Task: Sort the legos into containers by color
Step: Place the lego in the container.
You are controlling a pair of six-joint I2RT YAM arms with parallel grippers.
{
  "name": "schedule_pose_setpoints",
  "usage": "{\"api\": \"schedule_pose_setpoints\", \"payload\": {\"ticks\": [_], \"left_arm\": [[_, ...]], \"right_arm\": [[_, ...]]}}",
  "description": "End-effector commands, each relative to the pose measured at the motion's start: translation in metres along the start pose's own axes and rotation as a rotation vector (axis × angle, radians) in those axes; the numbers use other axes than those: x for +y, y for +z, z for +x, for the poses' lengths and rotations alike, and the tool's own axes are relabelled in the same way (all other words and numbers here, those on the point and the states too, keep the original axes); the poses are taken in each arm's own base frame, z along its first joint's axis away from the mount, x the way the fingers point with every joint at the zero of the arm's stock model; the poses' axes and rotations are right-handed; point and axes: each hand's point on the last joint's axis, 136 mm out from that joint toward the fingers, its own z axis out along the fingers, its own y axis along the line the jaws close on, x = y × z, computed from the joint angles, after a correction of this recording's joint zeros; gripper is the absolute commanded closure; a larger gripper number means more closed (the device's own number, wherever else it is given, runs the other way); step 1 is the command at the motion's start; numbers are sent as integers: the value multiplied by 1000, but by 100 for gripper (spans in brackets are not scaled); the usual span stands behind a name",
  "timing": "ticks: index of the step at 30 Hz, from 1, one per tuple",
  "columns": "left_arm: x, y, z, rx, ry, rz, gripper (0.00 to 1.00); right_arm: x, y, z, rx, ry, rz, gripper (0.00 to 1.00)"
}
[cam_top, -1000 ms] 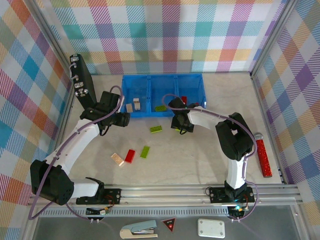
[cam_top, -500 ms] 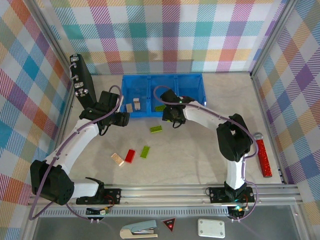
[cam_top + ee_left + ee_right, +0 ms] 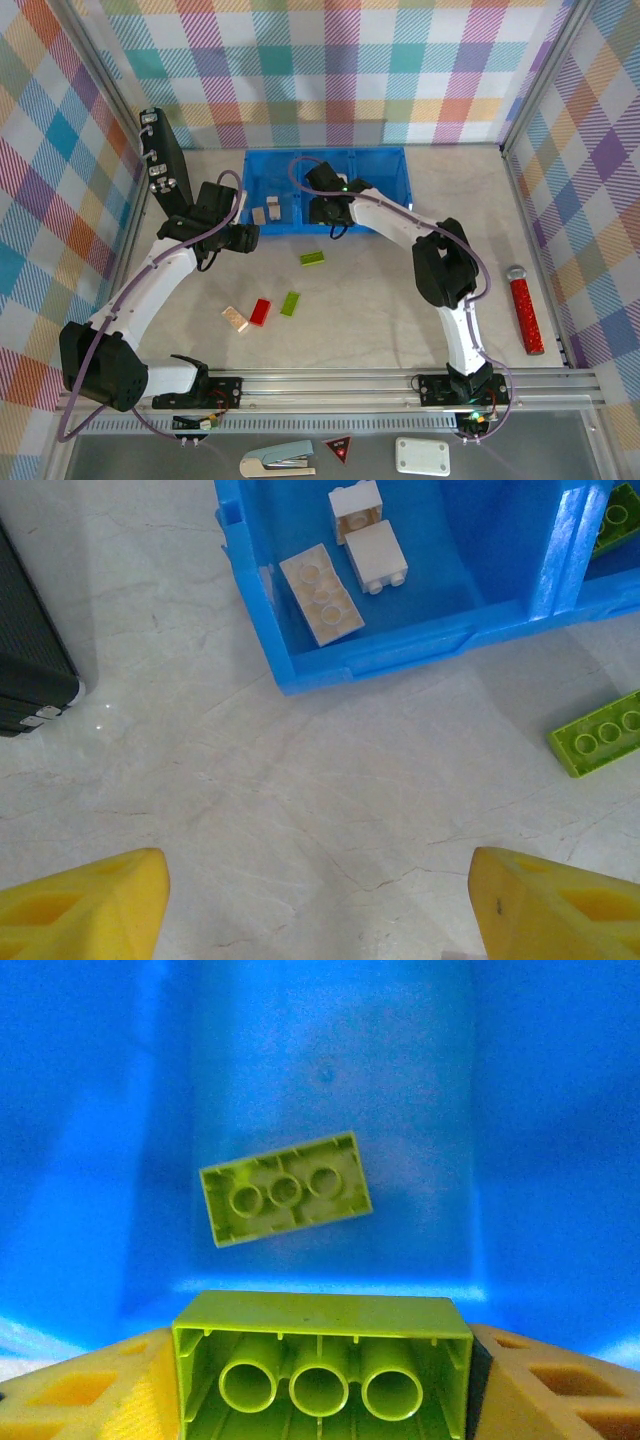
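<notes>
**Top external.** Over the last second the right gripper (image 3: 326, 210) has been swung from the table (image 3: 380, 330) in front of the blue tray (image 3: 390, 170) to the middle of that tray, upper centre of frame. The left gripper (image 3: 246, 238) has not been moved; it hangs just off the tray's lower left corner. Four pieces are noted on the table. One loose lime brick (image 3: 312, 258) lies just below the tray. At lower centre-left a second lime brick (image 3: 290, 303), a red brick (image 3: 260, 311) and a cream brick (image 3: 235, 319) lie close together.

**Left wrist.** The left gripper (image 3: 320, 920) is spread wide, its yellow tips at the two lower corners with nothing between them. Three sorted cream bricks (image 3: 320, 593) are seen in the left compartment (image 3: 430, 540), top centre.

**Right wrist.** The right gripper (image 3: 320, 1385) is closed on the carried lime brick (image 3: 320, 1360), held underside up at the bottom of frame. Above it in frame a matching lime brick (image 3: 285, 1188) lies on the floor of the middle compartment (image 3: 330, 1060).

**Meaning.** The carried brick is judged to be over the correct colour. Release appears to be the step in hand.
</notes>
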Motion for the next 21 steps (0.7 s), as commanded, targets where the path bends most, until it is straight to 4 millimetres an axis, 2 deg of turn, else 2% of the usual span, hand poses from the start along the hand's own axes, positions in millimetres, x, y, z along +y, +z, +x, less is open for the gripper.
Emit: {"api": "schedule_pose_setpoints", "payload": {"ticks": [1, 7, 14, 21], "left_arm": [[2, -3, -3, -24, -8, 6, 22], [2, -2, -1, -19, -8, 8, 22], [2, 2, 0, -8, -6, 4, 22], [1, 7, 3, 8, -4, 4, 22]], "right_arm": [[8, 5, -23, -50, -33, -16, 33], [21, 22, -47, -90, -58, -38, 33], [26, 44, -68, -125, -63, -48, 33], [25, 65, -74, -136, -77, -45, 33]]}}
